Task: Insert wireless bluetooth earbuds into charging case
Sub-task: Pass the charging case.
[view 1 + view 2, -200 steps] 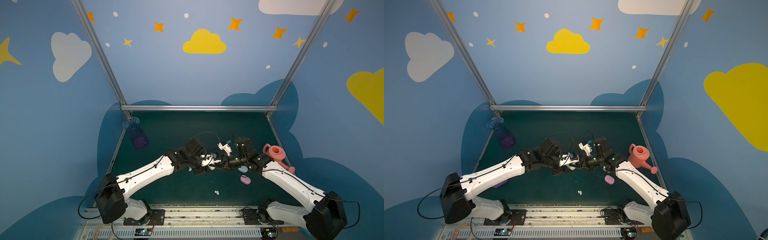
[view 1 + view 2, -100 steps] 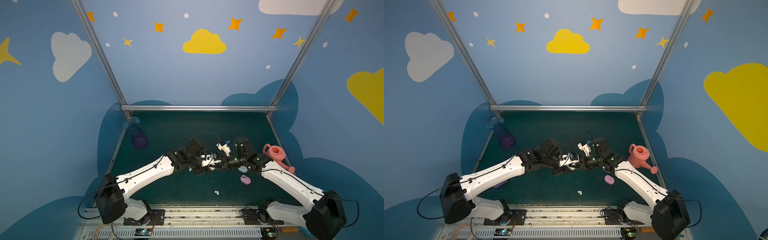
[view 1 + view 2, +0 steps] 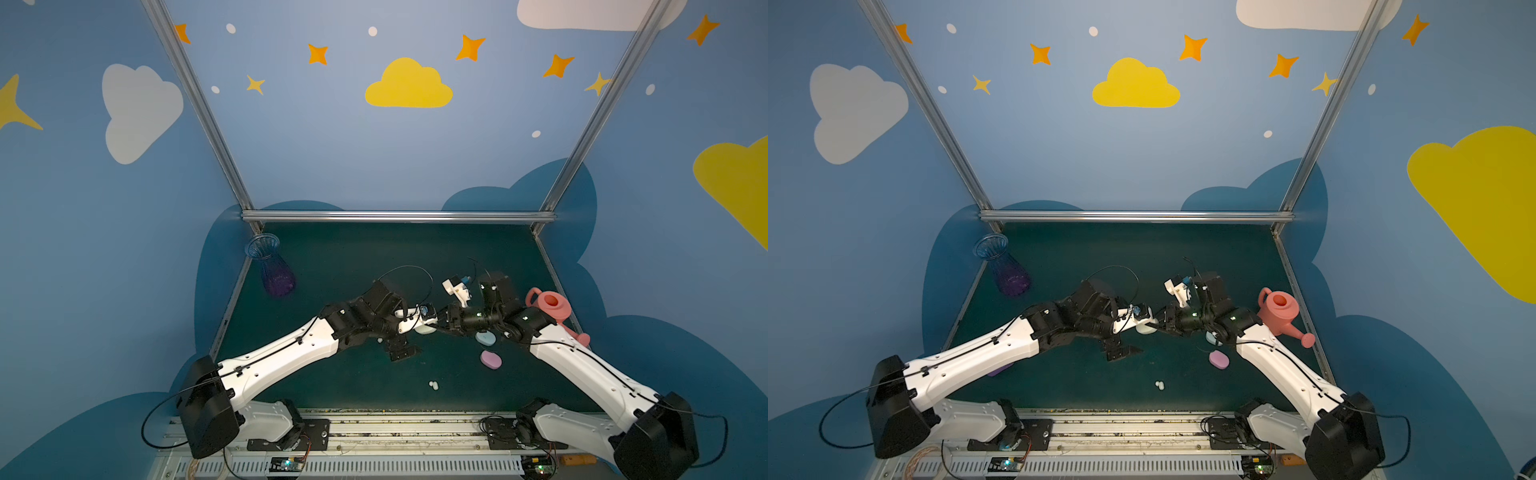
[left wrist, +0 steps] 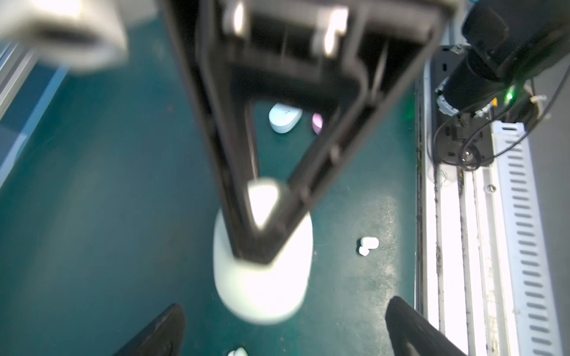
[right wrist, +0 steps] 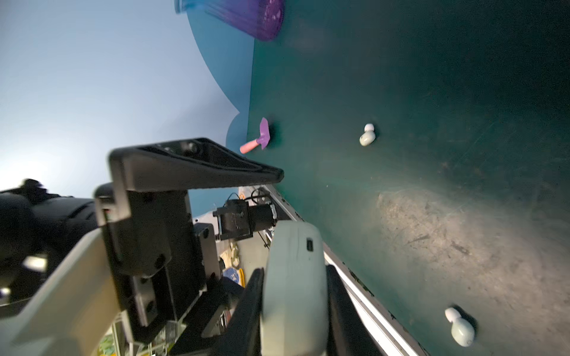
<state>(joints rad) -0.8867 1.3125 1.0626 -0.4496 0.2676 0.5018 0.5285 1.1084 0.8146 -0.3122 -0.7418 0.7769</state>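
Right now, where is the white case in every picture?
In a top view: white case, middle of the green mat.
In a top view: same spot.
Left wrist: big blurry white blob.
Right wrist: pinched in the right claw.
Shared landmark: the green mat.

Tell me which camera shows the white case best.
The right wrist view: the white case is large and clear, held in the right gripper. The left wrist view shows it blurred; in both top views it is tiny.
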